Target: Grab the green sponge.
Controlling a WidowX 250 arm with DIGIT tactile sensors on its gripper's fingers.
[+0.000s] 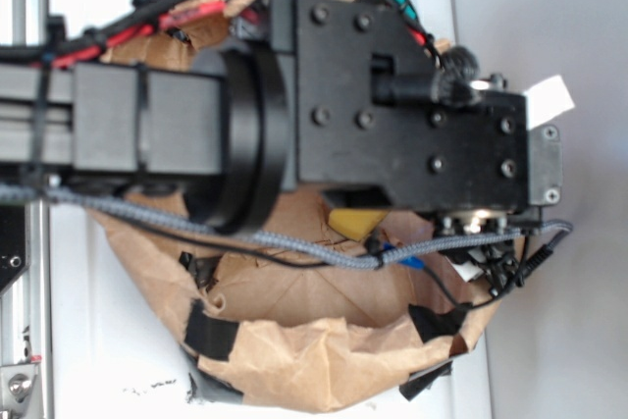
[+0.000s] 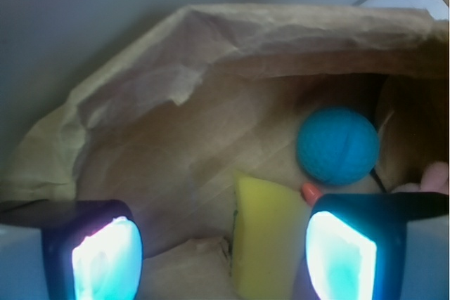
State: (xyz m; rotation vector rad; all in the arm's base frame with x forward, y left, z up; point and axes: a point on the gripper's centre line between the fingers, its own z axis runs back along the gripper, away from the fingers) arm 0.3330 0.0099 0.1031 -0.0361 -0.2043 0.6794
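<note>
The green sponge (image 2: 266,237), a yellow-looking foam wedge, lies on the floor of a brown paper bag (image 2: 176,103). My gripper (image 2: 225,258) is open above the bag. Its jaws stand wide apart, and the sponge shows below, between them, close to the right finger (image 2: 341,254) and apart from the left finger (image 2: 105,261). In the exterior view the arm covers most of the bag, and only a yellow corner of the sponge (image 1: 355,222) shows below the gripper body (image 1: 432,134).
A blue textured ball (image 2: 337,147) lies just beyond the sponge to the right. An orange tip of the toy carrot (image 2: 310,192) shows beside the right finger. The bag's crumpled walls (image 1: 314,360) stand below the gripper. Cables (image 1: 294,247) hang across the bag's mouth.
</note>
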